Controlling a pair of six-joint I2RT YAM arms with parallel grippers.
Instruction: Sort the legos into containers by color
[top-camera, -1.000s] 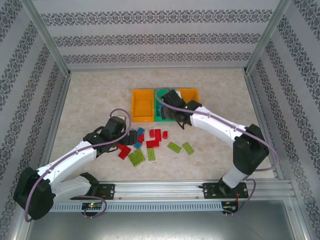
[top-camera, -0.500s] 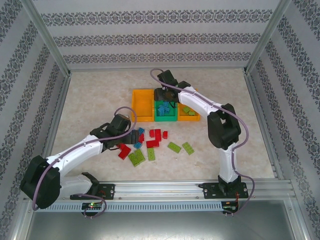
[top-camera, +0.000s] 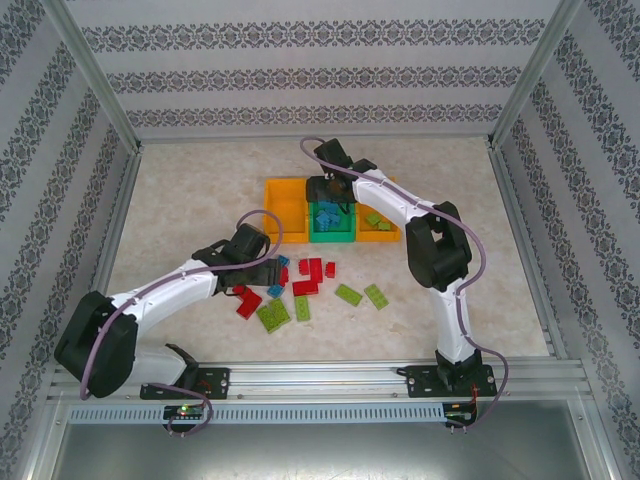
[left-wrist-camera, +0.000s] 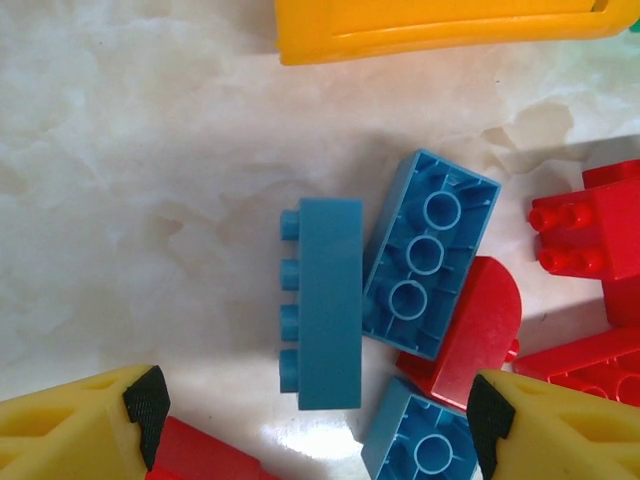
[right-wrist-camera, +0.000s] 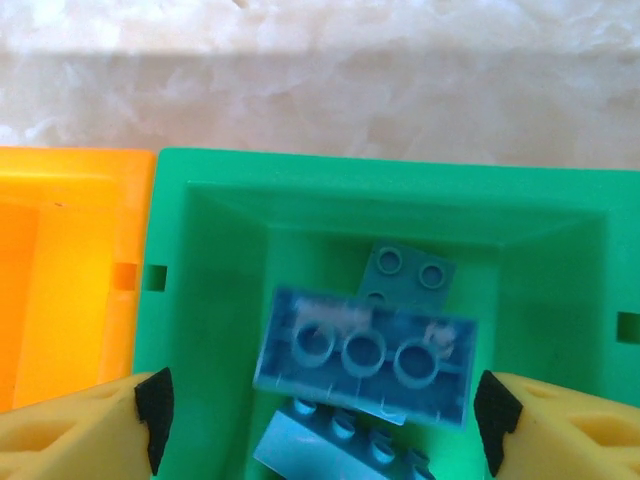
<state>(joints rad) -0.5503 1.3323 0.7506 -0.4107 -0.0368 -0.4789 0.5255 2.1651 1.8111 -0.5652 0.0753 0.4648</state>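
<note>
Since blues go in green bin (right-wrist-camera: 205, 300), I've got right hand (right-wrist-camera: 325, 405) over it, spread apart, blurry blue brick (right-wrist-camera: 365, 355) loose below; left hand (left-wrist-camera: 318, 405) spread too, straddling side-lying blue brick (left-wrist-camera: 325, 300).

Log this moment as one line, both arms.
left gripper: open, over blue brick on table | right gripper: open above green bin | bin contents: blue bricks | status: loose bricks remain
</note>
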